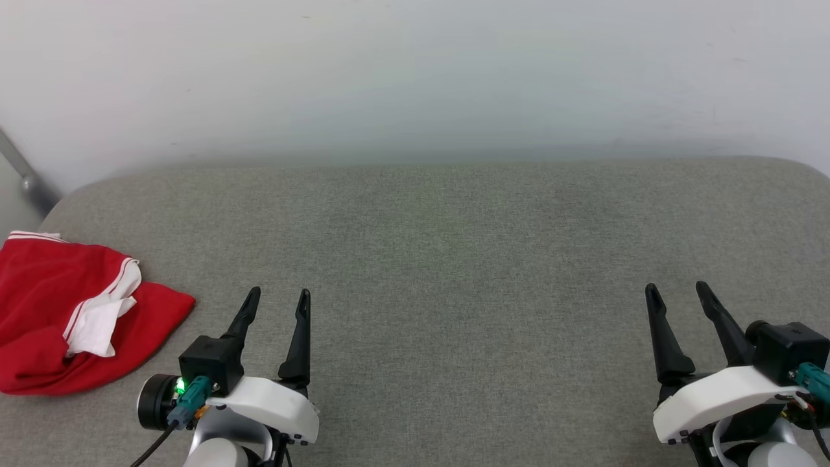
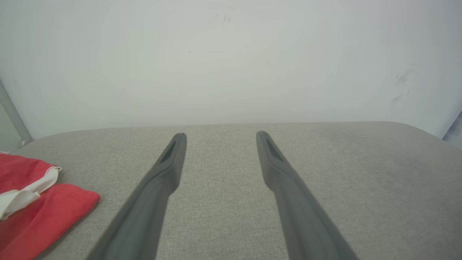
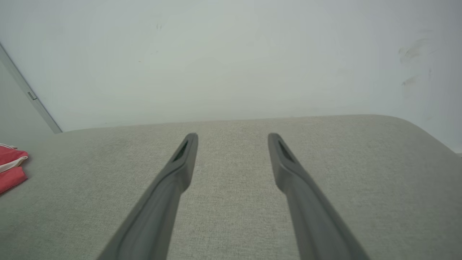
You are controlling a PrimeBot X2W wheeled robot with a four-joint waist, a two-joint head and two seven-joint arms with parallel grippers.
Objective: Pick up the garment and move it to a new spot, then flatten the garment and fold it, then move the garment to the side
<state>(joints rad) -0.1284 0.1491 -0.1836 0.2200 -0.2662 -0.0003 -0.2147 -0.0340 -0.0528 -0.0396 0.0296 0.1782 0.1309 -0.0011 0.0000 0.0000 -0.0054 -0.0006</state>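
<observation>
Garment (image 1: 39,311) lies crumpled at the far left of the grey fabric surface (image 1: 454,259), on the robot's left side. It is bright red, with a white panel (image 1: 97,324) folded out on top and thin white stripe trim (image 1: 29,237) along its back edge. It rests flat on the surface, touched by nothing. The left frame edge cuts it off in the head view, so its full outline can't be made out, and it is bunched too much to tell front from back.

Left gripper (image 1: 279,294) sits near the garment, just to its right and apart from it, with the fingers spread and nothing between them. In the left wrist view the left gripper (image 2: 221,134) points over bare fabric, and the garment (image 2: 43,213) is at lower left, clipped by the frame. Right gripper (image 1: 677,287) is well apart from the garment on the far right side, also spread wide with nothing in it. In the right wrist view the right gripper (image 3: 233,135) is over bare fabric, and a small piece of garment (image 3: 11,173) shows at the left edge.

The surface is a woven grey cushion-like top with rounded back corners. A plain pale wall (image 1: 415,78) stands right behind it, with faint scuffs (image 3: 411,50) that are hard to read. A slanted grey metal strip (image 1: 26,175) runs at the left by the wall, its lower end hidden behind the surface. The surface's near edge is out of frame.
</observation>
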